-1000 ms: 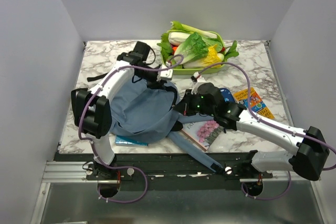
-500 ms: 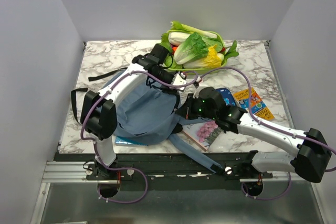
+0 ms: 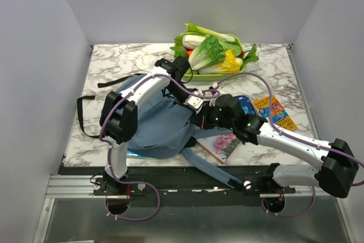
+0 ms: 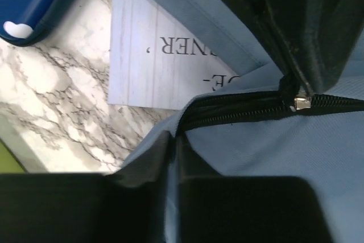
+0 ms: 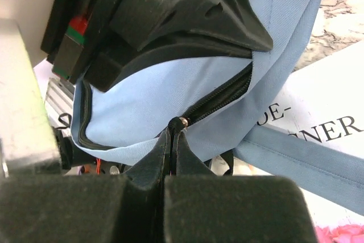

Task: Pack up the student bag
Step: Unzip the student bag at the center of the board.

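Observation:
The grey-blue student bag [image 3: 153, 126] lies on the marble table, left of centre, its long strap [image 3: 211, 167] trailing towards the front edge. My left gripper [image 3: 195, 103] reaches over the bag and is shut on a fold of its fabric [image 4: 170, 157] beside the zip. My right gripper [image 3: 200, 119] is shut on the bag's zip pull [image 5: 180, 122] at the bag's right edge; the pull also shows in the left wrist view [image 4: 301, 103]. The two grippers are close together. The zip [image 5: 224, 98] is partly open.
A white flower-cover book [image 3: 224, 141] lies under the bag's right edge. A blue pencil case [image 3: 248, 104] and a colourful book [image 3: 276, 110] lie to the right. A green tray of vegetables [image 3: 219, 75] stands at the back. A teal book [image 3: 139, 153] pokes out under the bag.
My left arm has moved a short way at the bag's right side and closed on the fabric next to my right gripper. More of the bag's left strap now shows.

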Robot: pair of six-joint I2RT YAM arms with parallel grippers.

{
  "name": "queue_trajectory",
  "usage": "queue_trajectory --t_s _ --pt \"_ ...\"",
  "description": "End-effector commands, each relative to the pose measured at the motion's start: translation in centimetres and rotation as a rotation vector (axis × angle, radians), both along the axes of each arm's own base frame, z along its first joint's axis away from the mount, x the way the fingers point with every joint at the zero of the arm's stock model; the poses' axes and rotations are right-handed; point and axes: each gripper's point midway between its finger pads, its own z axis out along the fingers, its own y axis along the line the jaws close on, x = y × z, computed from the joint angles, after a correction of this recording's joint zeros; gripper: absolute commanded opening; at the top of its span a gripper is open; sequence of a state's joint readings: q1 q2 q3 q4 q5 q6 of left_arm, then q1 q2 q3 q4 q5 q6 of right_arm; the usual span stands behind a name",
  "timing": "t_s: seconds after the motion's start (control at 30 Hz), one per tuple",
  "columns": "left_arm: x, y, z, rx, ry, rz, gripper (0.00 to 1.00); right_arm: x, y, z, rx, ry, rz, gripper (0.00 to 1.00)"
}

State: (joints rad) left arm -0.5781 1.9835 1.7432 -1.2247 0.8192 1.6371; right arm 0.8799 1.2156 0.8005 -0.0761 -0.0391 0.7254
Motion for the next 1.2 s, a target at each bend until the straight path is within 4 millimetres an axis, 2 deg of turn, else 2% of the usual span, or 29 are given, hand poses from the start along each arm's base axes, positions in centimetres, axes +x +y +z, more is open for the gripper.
queue_trajectory --t_s 0.0,0.13,0.17,0.2,0.23,0.27,0.3,0.33,0.37,0.43,0.47,0.57,0.6,0.7,0.73,0.77,0.87,0.93,0.97,1.0,1.17 --pt "0.2 -2.2 0.4 -0.052 0.024 0.035 0.00 0.5 0.5 2.2 0.062 -0.048 -0.001 0.01" --pt "2.6 -3.6 1.2 -0.100 0.003 0.166 0.00 0.3 0.3 2.7 0.081 -0.061 0.000 0.00" --pt "4.5 -4.6 2.2 -0.151 -0.052 0.219 0.00 0.3 0.2 2.7 0.081 -0.064 -0.001 0.01" --pt "5.5 -4.6 3.4 -0.178 -0.075 0.272 0.00 0.4 0.1 3.1 0.086 -0.071 -0.010 0.01" --pt "6.3 -4.3 3.5 -0.162 -0.035 0.381 0.00 0.3 -0.1 3.0 0.083 -0.069 -0.017 0.01" --pt "8.4 -4.8 5.0 -0.225 -0.085 0.443 0.00 0.4 -0.3 3.0 0.079 -0.068 -0.028 0.01" --pt "9.3 -4.7 6.4 -0.251 -0.099 0.500 0.00 0.3 -0.4 3.1 0.080 -0.062 -0.039 0.01" --pt "11.1 -3.5 6.7 -0.237 -0.079 0.649 0.00 0.7 -1.2 2.4 0.042 -0.051 -0.079 0.01" --pt "12.7 -3.3 8.1 -0.276 -0.106 0.721 0.00 0.8 -1.4 2.6 0.034 -0.046 -0.094 0.01" --pt "14.7 -1.5 9.8 -0.295 -0.102 0.862 0.00 1.0 -2.3 1.9 -0.001 -0.025 -0.140 0.01" --pt "15.4 -0.6 9.9 -0.283 -0.069 0.963 0.00 1.0 -2.4 2.0 0.003 -0.026 -0.145 0.01" --pt "16.2 0.9 10.7 -0.278 -0.056 1.086 0.00 1.0 -2.0 2.2 0.001 -0.012 -0.142 0.01" --pt "15.9 1.1 11.1 -0.292 -0.020 1.125 0.00 1.1 -1.4 2.9 0.012 -0.015 -0.134 0.01" --pt "15.8 1.5 11.6 -0.322 0.047 1.219 0.00 0.9 -0.2 2.8 -0.005 -0.007 -0.110 0.01" --pt "15.9 1.5 11.5 -0.326 0.061 1.241 0.00 1.0 0.3 3.7 0.004 -0.017 -0.104 0.00" --pt "16.0 1.6 11.6 -0.329 0.066 1.265 0.00 0.9 0.9 3.2 -0.014 -0.009 -0.093 0.01" --pt "17.4 2.6 11.4 -0.327 0.027 1.391 0.00 0.0 2.6 4.1 -0.021 -0.019 -0.049 0.00" --pt "18.4 3.7 11.0 -0.324 -0.007 1.468 0.00 -0.8 3.8 3.5 -0.035 -0.002 -0.011 0.00" --pt "18.8 3.8 11.3 -0.342 -0.018 1.484 0.00 -0.9 4.4 3.9 -0.029 -0.003 0.002 0.01" --pt "19.0 4.1 11.6 -0.357 -0.025 1.495 0.00 -1.2 4.9 3.3 -0.048 0.007 0.021 0.01" --pt "19.1 4.3 11.3 -0.378 -0.006 1.505 0.00 -1.1 4.2 3.0 -0.078 0.009 -0.003 0.01"
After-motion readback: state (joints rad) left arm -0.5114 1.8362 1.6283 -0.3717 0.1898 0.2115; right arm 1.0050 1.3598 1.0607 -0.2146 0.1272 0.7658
